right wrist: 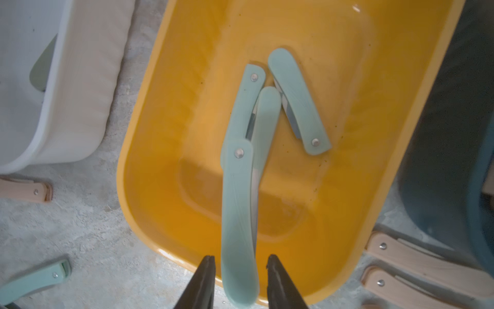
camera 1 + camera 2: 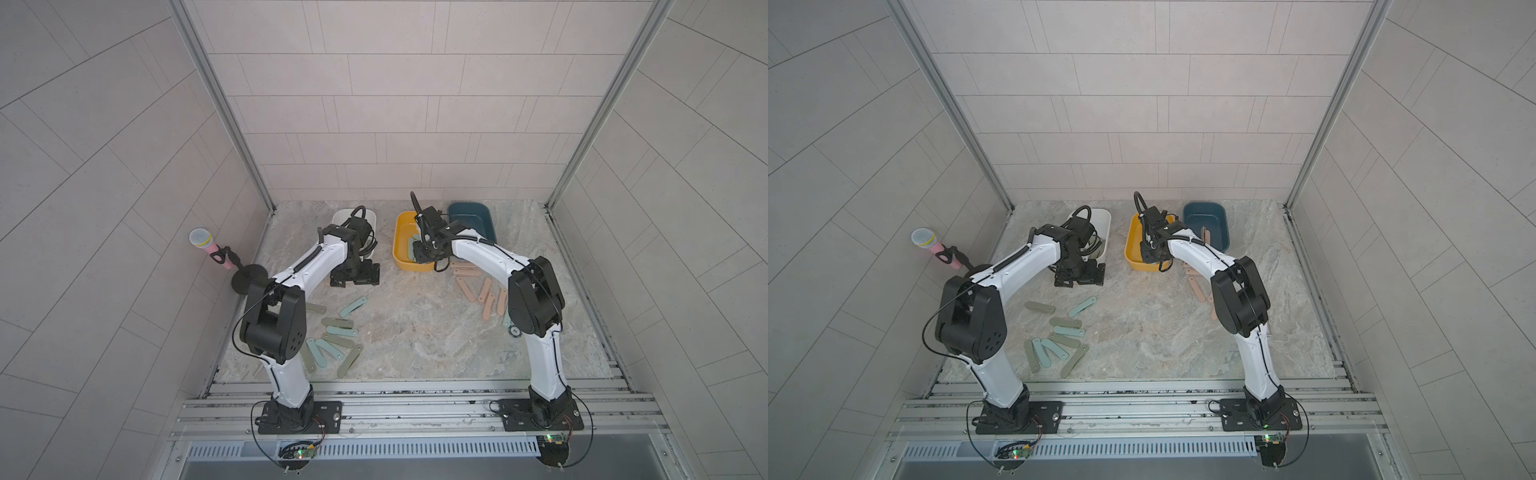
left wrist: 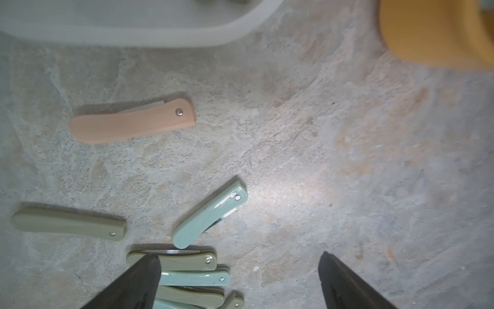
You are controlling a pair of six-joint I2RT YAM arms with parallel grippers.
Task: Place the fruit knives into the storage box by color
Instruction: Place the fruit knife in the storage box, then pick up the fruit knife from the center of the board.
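My right gripper (image 1: pixel 240 257) hangs over the near end of the yellow storage box (image 1: pixel 149 133), open. A light teal fruit knife (image 1: pixel 238 214) lies blurred between its fingers with a gap on each side, its far end pointing down into the box. Three more teal knives (image 1: pixel 299 101) lie inside. In both top views this gripper (image 2: pixel 424 253) is at the yellow box (image 2: pixel 1133 253). My left gripper (image 3: pixel 238 255) is open and empty above the table, beside olive-green and teal knives (image 3: pixel 195 277). A peach-pink knife (image 3: pixel 131 121) lies further off.
A white box (image 2: pixel 340 216) and a dark blue box (image 2: pixel 469 212) flank the yellow one. Several peach knives (image 2: pixel 484 291) lie right of the middle, and several green and teal ones (image 2: pixel 336 332) lie left. A pink microphone on a stand (image 2: pixel 208 245) is at the left wall.
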